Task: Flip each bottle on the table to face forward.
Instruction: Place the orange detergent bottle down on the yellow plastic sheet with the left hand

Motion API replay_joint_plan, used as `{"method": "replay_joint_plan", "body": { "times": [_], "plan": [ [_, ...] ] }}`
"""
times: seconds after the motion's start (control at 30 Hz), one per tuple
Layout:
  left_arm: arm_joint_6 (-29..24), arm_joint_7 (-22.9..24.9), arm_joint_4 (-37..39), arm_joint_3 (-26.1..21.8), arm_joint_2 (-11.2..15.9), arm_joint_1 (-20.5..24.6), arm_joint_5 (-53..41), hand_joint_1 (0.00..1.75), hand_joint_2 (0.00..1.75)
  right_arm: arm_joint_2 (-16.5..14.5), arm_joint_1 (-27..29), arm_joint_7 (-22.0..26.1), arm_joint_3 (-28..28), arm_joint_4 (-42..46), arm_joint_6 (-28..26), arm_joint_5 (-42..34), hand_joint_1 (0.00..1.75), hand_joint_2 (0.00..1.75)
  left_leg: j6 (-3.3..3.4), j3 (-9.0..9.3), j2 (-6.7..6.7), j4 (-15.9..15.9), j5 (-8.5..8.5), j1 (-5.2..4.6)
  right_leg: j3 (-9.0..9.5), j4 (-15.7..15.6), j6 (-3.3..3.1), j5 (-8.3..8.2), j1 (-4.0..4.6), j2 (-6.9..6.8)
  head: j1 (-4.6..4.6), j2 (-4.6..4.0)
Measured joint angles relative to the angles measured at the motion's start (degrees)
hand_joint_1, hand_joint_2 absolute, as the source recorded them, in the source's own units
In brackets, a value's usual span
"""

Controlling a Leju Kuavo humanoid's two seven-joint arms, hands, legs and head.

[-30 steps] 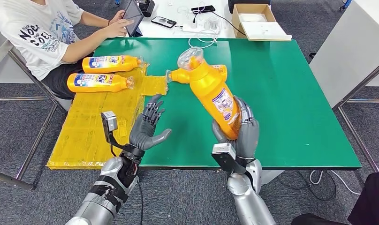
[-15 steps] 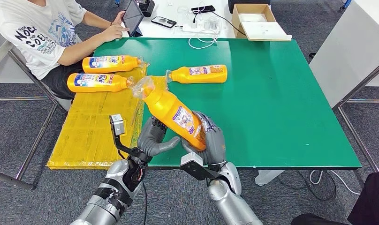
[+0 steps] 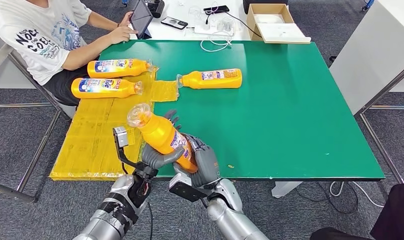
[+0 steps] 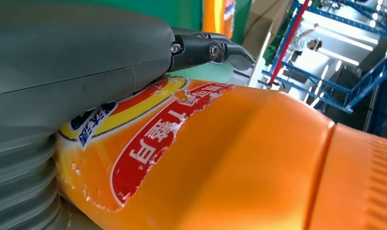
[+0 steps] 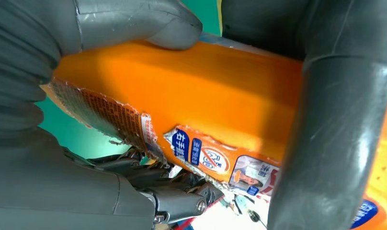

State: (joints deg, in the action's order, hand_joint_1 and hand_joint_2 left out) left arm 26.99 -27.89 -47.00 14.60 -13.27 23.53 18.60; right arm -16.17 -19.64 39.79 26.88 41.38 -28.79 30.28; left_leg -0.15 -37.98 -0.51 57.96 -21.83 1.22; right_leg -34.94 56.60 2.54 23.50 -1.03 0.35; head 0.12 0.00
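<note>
Orange detergent bottle (image 3: 162, 135) aloft over bench (image 3: 300, 115) near edge, 7 o'clock, tilted. Right robot hand (image 3: 200, 162) grasps base; left robot hand (image 3: 157, 152) cups it. Mid-flip handover; next: regrip, lay label-up.

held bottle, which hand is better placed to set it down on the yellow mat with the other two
Left, probably. The bottle is gripped by the right hand with the left hand cupped against it, and the mat with the two bottles lies on the robot's left, so the right arm would have to cross over.
</note>
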Motion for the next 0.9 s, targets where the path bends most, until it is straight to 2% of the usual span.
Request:
{"method": "replay_joint_plan", "body": {
  "times": [0.27, 0.4, 0.9],
  "plan": [
    [-1.0, 0.5, 1.4, -0.7, 0.0, -0.1, 1.5, 0.03, 1.75, 0.0, -1.2, -0.2, 1.7, -2.8, 0.2, -1.5, 1.75, 1.75, 0.0, 0.0, 0.02, 0.0, 0.0, 0.0, -0.01, 0.0, 0.0, 0.0, 0.0, 0.01, -0.01, 0.0],
    [-1.4, 0.5, 1.4, -0.7, 0.0, -0.1, 1.1, 1.75, 1.75, 0.0, -1.4, -0.2, 1.8, -3.2, 0.2, -1.7, 1.75, 1.75, 0.0, 0.0, 0.02, 0.0, 0.0, 0.0, -0.01, 0.0, 0.0, 0.0, 0.0, 0.01, 0.0, 0.0],
    [-0.4, 0.4, 1.4, -0.7, 0.0, -0.1, 2.0, 1.75, 1.75, 0.0, -1.7, -0.5, 2.1, -3.6, 0.1, -1.8, 1.75, 1.75, 0.0, 0.0, 0.03, 0.0, 0.0, 0.0, -0.02, 0.0, 0.0, 0.0, 0.0, 0.01, 0.0, 0.0]
  ]
}}
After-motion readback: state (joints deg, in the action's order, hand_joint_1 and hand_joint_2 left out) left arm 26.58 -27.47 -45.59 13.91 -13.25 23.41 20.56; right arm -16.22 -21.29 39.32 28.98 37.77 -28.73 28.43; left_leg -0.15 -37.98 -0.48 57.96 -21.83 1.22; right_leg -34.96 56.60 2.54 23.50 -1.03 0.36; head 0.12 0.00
